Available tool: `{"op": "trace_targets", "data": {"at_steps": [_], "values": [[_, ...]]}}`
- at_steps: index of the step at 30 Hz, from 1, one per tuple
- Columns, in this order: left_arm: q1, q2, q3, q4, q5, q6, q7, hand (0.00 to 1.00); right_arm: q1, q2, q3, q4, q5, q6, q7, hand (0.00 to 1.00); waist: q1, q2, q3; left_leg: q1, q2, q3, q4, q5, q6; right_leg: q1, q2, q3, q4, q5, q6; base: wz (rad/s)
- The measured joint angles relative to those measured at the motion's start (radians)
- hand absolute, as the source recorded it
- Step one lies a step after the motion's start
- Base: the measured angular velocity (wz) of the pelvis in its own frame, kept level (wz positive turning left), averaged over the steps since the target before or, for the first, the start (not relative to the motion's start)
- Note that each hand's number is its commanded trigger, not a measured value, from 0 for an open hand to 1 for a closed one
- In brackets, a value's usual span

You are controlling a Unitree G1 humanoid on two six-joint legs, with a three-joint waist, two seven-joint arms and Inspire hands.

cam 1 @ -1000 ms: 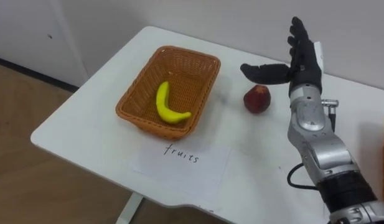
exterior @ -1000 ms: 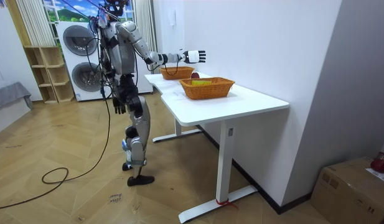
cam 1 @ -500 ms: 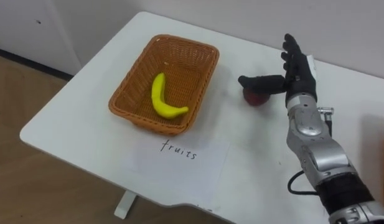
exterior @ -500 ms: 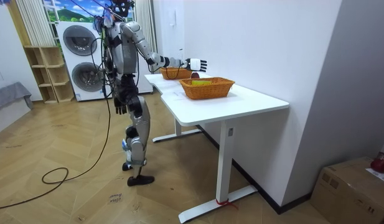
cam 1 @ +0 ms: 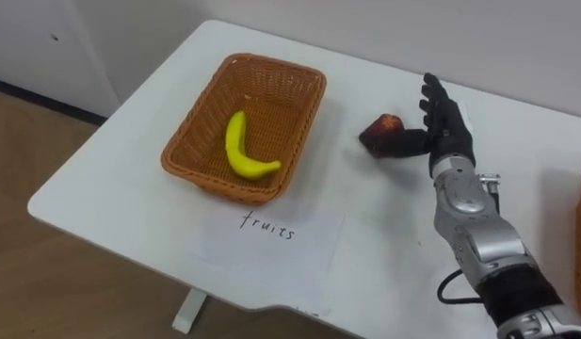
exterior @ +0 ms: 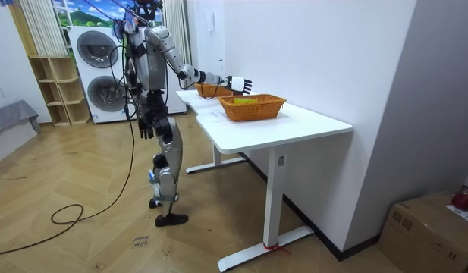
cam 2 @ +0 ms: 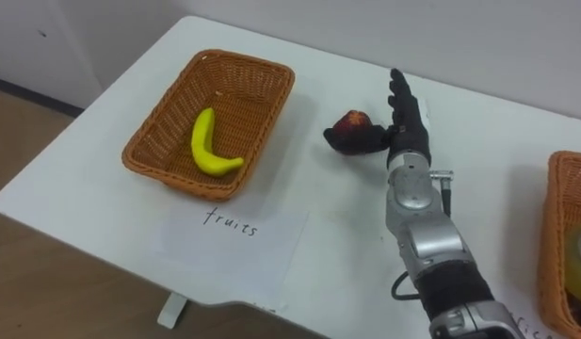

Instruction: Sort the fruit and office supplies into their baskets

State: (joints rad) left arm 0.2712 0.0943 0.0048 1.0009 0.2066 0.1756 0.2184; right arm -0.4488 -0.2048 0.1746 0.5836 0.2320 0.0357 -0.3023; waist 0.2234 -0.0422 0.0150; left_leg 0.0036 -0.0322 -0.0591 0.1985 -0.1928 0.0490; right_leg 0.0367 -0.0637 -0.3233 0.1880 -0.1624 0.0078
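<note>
A: Where is the fruit lying at this moment?

B: The small dark-red round fruit [cam 1: 384, 127] is sitting on the white table [cam 1: 121, 179], near the right rim of the orange-brown woven wicker basket [cam 1: 190, 115] but apart from it. The curved yellow banana [cam 1: 241, 151] is already lying inside

A: And the right hand [cam 1: 447, 139], is it holding the fruit?

B: No, I am judging that it is not. The fingers are pointing straight up beside the fruit, and the thumb is reaching across in front and seems to be touching it. Nothing is closing around it yet

A: So what are you fearing?

B: The fruit is round, so the thumb may be pushing it and sending it rolling across the table. If the fingers are curling off-centre, it may be squeezing out. Also a low carry may be knocking the basket rim and shifting the basket over the white paper label [cam 1: 266, 240]

A: The left hand [exterior: 145, 130]?

B: It is hanging beside the hip, so it is not helping
</note>
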Motion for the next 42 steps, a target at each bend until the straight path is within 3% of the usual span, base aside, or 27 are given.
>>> {"op": "trace_targets", "data": {"at_steps": [10,19,25,34,42], "values": [[0.01,0.001,-0.01,-0.001,-0.032,-0.003,0.016,0.0,0.0,0.006,0.0,0.003,0.006,0.0,0.0,0.0,-0.001,-0.007,-0.0045,0.003,0.0,0.001,0.005,0.0,0.0,0.0,-0.001,-0.001,-0.002,0.0,0.0,0.0],[0.01,0.001,-0.009,0.0,-0.05,-0.008,0.008,0.0,0.0,0.006,0.0,0.003,0.001,0.0,0.023,0.0,-0.002,-0.003,-0.0031,0.003,0.0,0.002,0.006,0.0,0.0,0.004,-0.005,-0.004,-0.002,0.001,0.0,0.0],[0.01,0.002,-0.019,0.01,-0.059,-0.007,-0.008,0.0,0.0,0.005,0.0,0.055,-0.006,-0.001,0.028,0.0,-0.001,0.003,0.0022,0.01,0.0,-0.001,0.005,0.0,0.0,0.015,-0.002,-0.009,-0.002,0.001,0.0,0.0],[0.006,0.003,-0.037,0.022,-0.087,-0.007,-0.039,0.0,-0.001,0.004,0.0,0.108,-0.01,-0.001,0.032,0.0,-0.001,0.004,0.0022,0.003,0.0,-0.002,0.005,0.0,0.0,0.012,-0.002,-0.017,-0.002,0.001,0.0,0.01],[0.003,0.005,-0.049,0.022,-0.097,-0.002,-0.056,0.0,-0.009,-0.005,0.0,0.109,-0.022,-0.003,0.03,0.0,-0.002,0.001,-0.0061,-0.033,-0.001,-0.006,0.013,0.0,0.0,-0.019,-0.004,-0.032,-0.001,0.001,0.0,0.03]]}}
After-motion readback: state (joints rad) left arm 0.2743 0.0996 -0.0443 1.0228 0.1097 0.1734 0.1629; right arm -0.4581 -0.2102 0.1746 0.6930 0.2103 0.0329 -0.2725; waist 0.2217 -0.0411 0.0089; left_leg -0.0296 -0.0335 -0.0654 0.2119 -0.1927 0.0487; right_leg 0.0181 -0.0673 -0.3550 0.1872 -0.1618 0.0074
